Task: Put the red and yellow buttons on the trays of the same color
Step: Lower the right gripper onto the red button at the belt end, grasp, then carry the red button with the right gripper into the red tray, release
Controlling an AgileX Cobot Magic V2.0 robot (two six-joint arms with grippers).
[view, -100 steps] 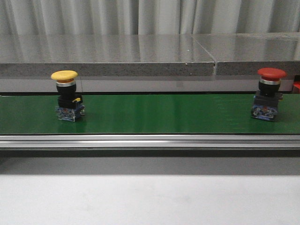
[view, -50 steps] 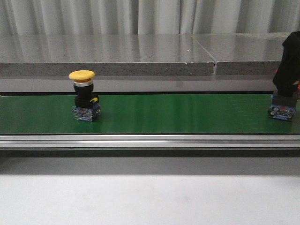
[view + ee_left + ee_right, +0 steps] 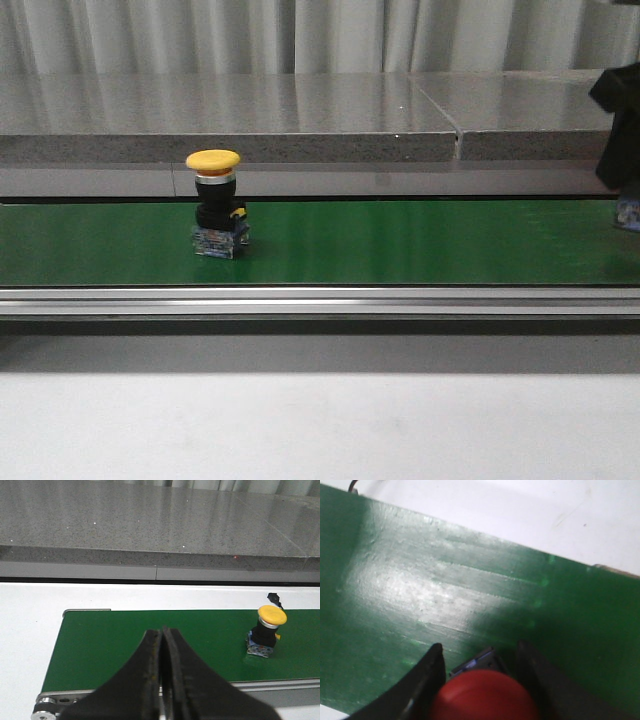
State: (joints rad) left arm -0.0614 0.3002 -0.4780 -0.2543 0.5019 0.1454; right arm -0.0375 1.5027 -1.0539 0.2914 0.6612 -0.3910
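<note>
One red button [image 3: 482, 696] sits between the spread right pincer [image 3: 481, 667] fingers; left pincer [image 3: 163, 645] pressed together.

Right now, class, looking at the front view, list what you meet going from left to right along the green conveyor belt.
Yellow mushroom-head push button standing upright on the green conveyor belt → long bare stretch of belt → black right gripper at the right edge, with a small blue part of another button's base below it.

Left tool [image 3: 163, 645] has its fingers pressed together; right tool [image 3: 477, 655] fingers stand spread apart.
</note>
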